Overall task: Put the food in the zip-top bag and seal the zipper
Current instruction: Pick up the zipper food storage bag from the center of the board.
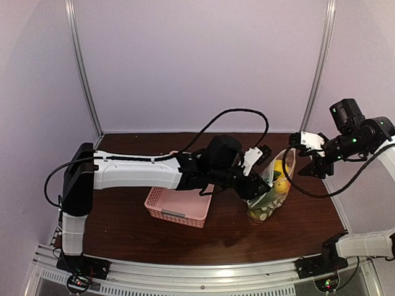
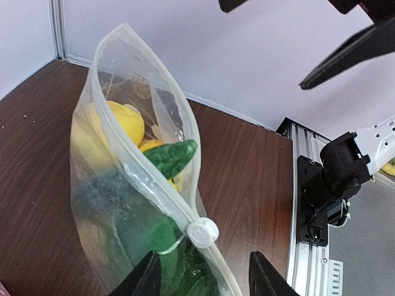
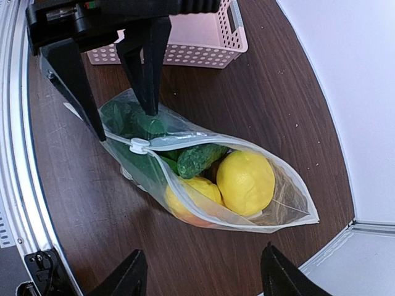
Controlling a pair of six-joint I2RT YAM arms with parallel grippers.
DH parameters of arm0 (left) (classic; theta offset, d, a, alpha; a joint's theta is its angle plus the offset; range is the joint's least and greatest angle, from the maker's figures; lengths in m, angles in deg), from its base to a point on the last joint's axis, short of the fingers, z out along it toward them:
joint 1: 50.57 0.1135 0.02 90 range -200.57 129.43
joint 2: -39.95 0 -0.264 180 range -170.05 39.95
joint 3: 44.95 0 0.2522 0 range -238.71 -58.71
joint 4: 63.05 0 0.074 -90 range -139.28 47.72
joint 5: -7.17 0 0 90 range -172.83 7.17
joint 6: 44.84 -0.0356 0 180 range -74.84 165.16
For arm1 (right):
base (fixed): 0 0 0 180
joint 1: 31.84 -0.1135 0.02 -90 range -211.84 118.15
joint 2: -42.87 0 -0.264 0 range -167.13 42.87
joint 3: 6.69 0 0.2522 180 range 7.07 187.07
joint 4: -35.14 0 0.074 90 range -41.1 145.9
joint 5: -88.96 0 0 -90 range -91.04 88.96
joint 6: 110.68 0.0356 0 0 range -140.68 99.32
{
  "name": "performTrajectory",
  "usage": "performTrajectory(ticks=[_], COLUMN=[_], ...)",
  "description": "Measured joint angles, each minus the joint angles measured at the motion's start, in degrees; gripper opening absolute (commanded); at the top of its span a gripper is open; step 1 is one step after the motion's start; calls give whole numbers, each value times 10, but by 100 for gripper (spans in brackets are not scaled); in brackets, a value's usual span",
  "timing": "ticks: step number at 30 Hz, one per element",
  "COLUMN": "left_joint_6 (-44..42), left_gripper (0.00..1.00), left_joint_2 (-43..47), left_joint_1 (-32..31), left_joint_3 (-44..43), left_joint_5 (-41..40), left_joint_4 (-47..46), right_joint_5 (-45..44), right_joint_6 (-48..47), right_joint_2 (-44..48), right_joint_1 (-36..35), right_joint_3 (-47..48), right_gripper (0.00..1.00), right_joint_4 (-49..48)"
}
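Observation:
The zip-top bag (image 1: 275,184) lies on the dark table, right of centre, with its mouth gaping toward the back. Inside it is the food: a yellow lemon (image 3: 245,182), a second lemon (image 3: 188,192), a green cucumber (image 3: 200,157) and a leafy green vegetable (image 3: 120,117). The zipper (image 3: 203,139) carries a white slider (image 2: 202,233) near the bag's front end; beyond the slider the two strips stand apart. My left gripper (image 2: 207,280) is open and straddles the bag just in front of the slider, one finger on each side. My right gripper (image 3: 203,280) hangs open above the table beside the bag, holding nothing.
A pink lattice basket (image 1: 179,208) stands left of the bag, under the left arm. The aluminium rail (image 3: 15,185) runs along the table's near edge, with the right arm's black base (image 2: 327,185) on it. White walls close in the back and sides.

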Motion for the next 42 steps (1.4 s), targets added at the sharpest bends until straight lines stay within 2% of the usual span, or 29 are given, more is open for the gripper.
performTrajectory(ticks=[6, 13, 17, 23, 31, 35, 39, 42], left_joint_6=[-2, -10, -16, -19, -18, -14, -12, -11], left_gripper=[42, 39, 36, 50, 51, 45, 44, 43], left_joint_2=[-4, -30, -38, -39, 7, 28, 31, 31], left_joint_1=[3, 2, -1, -7, -17, -17, -17, -17], left_joint_3=[-4, -27, -32, -30, 30, 54, 61, 61], left_joint_5=[-20, -12, -10, -29, -77, -75, -64, -56], left_joint_4=[-30, -35, -35, -41, -57, -71, -82, -83], right_joint_5=[0, -8, -10, -17, -68, -93, -116, -125], right_joint_6=[-1, -12, -40, -75, -93, -100, -106, -109], right_joint_2=[-6, -20, -21, -21, -20, -23, -26, -34], right_joint_1=[0, 0, 0, -21, -78, -84, -84, -86], right_joint_3=[-19, -25, -47, -73, -113, -119, -138, -144], right_gripper=[62, 50, 49, 54, 52, 45, 38, 22], right_joint_4=[-18, -26, -26, -24, -46, -70, -106, -119])
